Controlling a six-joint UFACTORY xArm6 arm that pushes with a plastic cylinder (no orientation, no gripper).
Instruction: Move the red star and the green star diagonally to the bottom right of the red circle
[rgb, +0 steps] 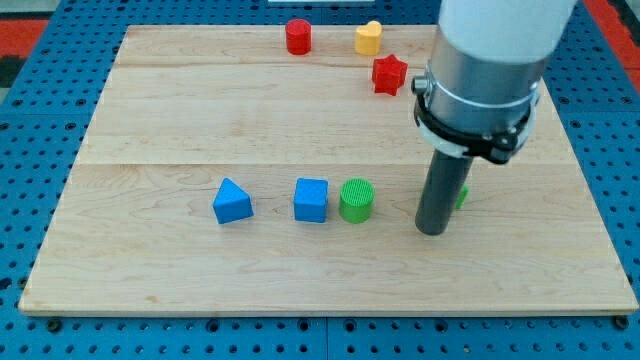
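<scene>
The red star (389, 74) lies near the view's top, right of centre. The red circle (298, 36) stands at the top edge, left of it. The green star (461, 195) is mostly hidden behind my rod; only a green sliver shows at the rod's right side. My tip (431, 229) rests on the board right of centre, touching or just in front of the green star, well below the red star.
A yellow heart-like block (368, 38) sits between the red circle and the red star. A blue triangle (232, 201), a blue cube (311, 199) and a green cylinder (356, 200) form a row left of my tip. The wooden board (150, 270) lies on blue pegboard.
</scene>
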